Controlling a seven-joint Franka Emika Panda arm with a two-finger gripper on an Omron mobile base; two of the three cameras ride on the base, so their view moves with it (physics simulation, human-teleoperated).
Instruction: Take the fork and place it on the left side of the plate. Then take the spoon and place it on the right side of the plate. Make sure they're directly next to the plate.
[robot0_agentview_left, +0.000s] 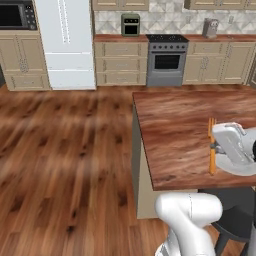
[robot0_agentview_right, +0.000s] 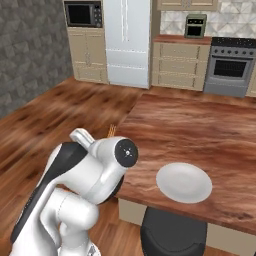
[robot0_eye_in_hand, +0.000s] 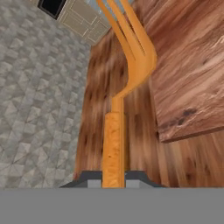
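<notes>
My gripper (robot0_eye_in_hand: 114, 177) is clenched on the handle of the orange fork (robot0_eye_in_hand: 127, 57), holding it above the wooden tabletop (robot0_agentview_right: 200, 130), tines pointing away from the hand. The pale plate (robot0_agentview_right: 184, 182) sits near the tabletop's front edge.

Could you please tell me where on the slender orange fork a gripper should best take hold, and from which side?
On the straight handle of the slender orange fork, approached from the side, across its length. The handle is narrow and even; the tines curve and splay.
</notes>
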